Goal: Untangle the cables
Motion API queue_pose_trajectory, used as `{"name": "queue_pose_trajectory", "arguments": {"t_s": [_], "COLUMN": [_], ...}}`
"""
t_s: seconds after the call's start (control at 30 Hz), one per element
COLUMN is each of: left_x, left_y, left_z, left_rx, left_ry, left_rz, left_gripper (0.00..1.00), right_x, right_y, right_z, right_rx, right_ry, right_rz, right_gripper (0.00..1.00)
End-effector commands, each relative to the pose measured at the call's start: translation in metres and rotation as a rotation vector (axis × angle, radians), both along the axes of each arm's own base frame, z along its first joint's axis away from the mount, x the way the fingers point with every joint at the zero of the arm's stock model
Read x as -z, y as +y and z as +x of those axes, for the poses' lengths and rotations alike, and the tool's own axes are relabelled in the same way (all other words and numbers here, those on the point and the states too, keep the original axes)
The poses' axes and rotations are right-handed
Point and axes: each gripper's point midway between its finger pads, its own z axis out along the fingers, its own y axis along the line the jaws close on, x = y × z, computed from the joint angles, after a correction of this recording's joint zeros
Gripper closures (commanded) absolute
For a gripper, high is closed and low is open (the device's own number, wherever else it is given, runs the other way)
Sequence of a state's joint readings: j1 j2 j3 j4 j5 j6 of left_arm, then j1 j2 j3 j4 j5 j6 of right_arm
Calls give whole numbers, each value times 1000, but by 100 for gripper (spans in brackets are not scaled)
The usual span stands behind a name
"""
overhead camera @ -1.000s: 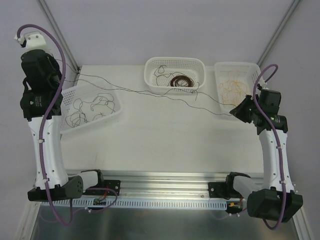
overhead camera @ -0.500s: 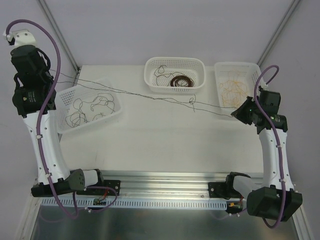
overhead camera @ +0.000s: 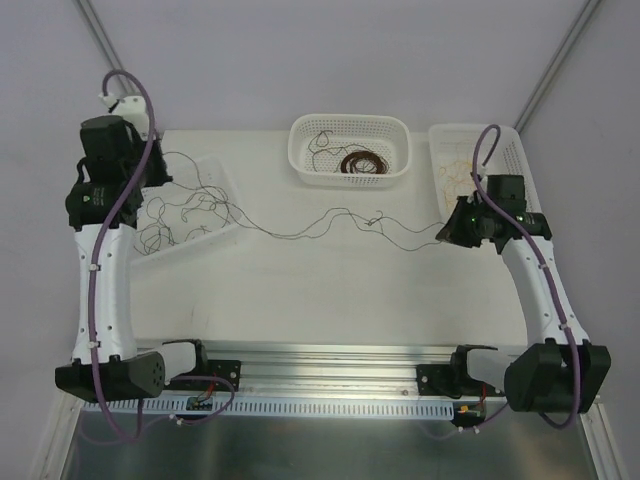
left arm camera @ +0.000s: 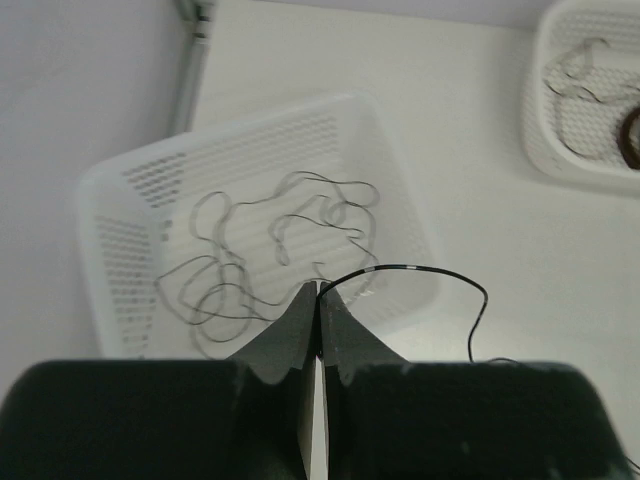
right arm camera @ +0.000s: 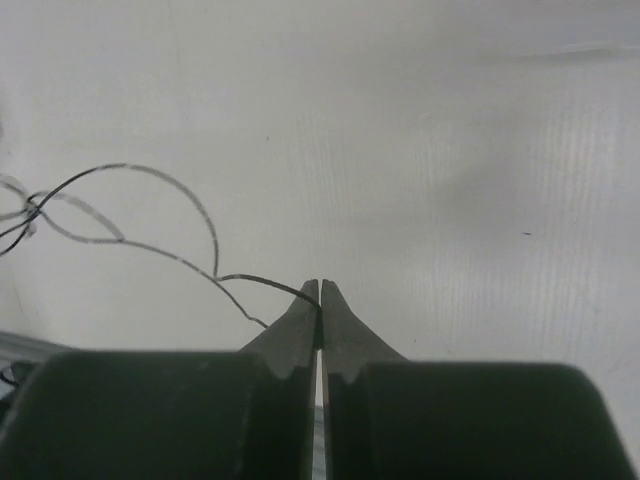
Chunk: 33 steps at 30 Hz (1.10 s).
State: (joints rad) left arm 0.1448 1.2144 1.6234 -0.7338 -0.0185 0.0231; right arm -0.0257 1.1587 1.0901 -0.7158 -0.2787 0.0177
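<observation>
Sagging, wavy thin black cable [left arm camera: 410, 267]

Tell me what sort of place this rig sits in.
Probably a robotics lab test cell, not a home or a factory line: two arms bolted to an aluminium rail at the table edge, plain white framed walls, and white baskets holding thin cables.

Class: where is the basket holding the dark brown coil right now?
Top view: the middle basket sits centre at the far edge of the table, beside the right basket of yellow-tan strands.
</observation>
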Motion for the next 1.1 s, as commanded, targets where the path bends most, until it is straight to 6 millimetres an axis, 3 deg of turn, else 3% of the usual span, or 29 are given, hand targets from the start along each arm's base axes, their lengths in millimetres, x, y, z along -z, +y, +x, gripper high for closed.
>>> {"name": "queue_pose_trajectory", "arguments": {"t_s": [0.0, 0.03, 0.07, 0.1, 0.17, 0.2, 0.27, 0.37, 0.43, 0.47, 0.6, 0.63, 0.7, 0.73, 0.8, 0.97, 1.07], "left_x": [40, 53, 67, 98, 123, 150, 175, 190, 196, 197, 193, 190, 181, 177, 168, 145, 138], "left_y": [-91, -98, -118, -137, -150, -158, -168, -191, -200, -204, -218, -223, -229, -232, -238, -248, -255], "left_z": [-4, -6, -11, -21, -32, -43, -55, -66, -70, -71, -69, -71, -71, -72, -71, -67, -63], "left_rx": [355, 373, 423, 464, 490, 495, 515, 577, 601, 614, 677, 712, 759, 785, 824, 901, 937], "left_ry": [73, 102, 141, 222, 270, 340, 388, 405, 420, 419, 400, 394, 368, 359, 336, 276, 262], "left_rz": [-149, -177, -210, -244, -260, -283, -304, -354, -349, -346, -337, -343, -332, -335, -330, -307, -299], "left_gripper": [100, 100, 100, 100, 100, 99, 98, 96, 89, 85, 50, 34, 20, 9, 1, 1, 1], "right_x": [6, 11, 13, 16, 26, 31, 40, 50, 55, 57, 62, 62, 58, 54, 47, 31, 27], "right_y": [40, 53, 59, 65, 75, 77, 85, 93, 98, 100, 107, 106, 106, 104, 101, 91, 97], "right_z": [-7, -11, -12, -15, -18, -19, -19, -18, -20, -20, -22, -21, -20, -19, -17, -14, -14], "right_rx": [-220, -271, -297, -323, -362, -368, -387, -407, -429, -435, -463, -463, -457, -455, -447, -429, -481], "right_ry": [42, 56, 61, 72, 105, 118, 141, 182, 202, 208, 231, 230, 215, 198, 170, 101, 64], "right_rz": [39, 31, 30, 28, 4, -3, -3, 0, -1, 1, -10, -13, -19, -25, -46, -103, -95], "right_gripper": [99, 99, 99, 99, 99, 99, 99, 95, 95, 93, 69, 65, 53, 48, 44, 37, 36]}}
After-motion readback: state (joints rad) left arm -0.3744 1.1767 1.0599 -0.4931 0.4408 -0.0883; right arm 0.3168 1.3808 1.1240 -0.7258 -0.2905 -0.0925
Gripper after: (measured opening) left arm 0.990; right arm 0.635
